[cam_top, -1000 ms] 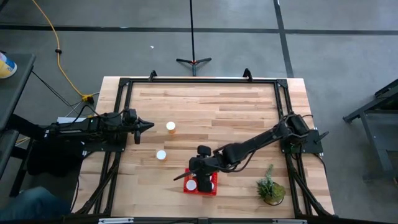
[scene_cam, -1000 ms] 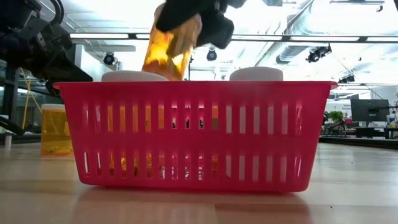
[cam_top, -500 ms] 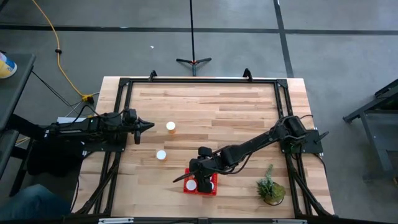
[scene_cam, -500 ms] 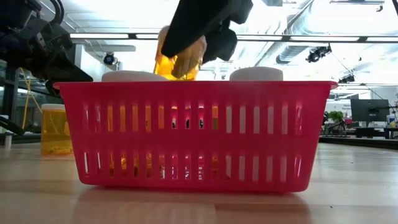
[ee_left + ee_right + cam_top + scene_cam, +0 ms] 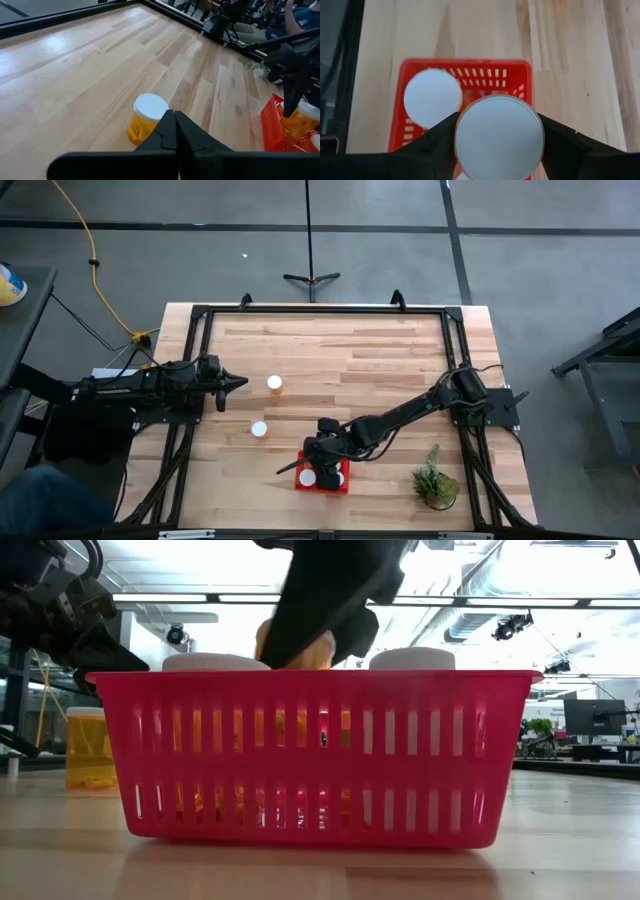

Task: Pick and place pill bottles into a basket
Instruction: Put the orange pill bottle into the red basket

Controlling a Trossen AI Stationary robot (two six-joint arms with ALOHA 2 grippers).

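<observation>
Bottle (image 5: 499, 138) held cap-up by right gripper (image 5: 325, 455), over basket (image 5: 310, 755).

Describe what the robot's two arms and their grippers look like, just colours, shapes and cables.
Both arms are dark, near-black, built of slim jointed segments. The left gripper ends in two tapering fingers that form a point. The right gripper looks bulkier, with broad, flat black fingers. Dark cables loop around the right arm's base. No markings are legible.

no text, label or number is readable here — none anywhere.
</observation>
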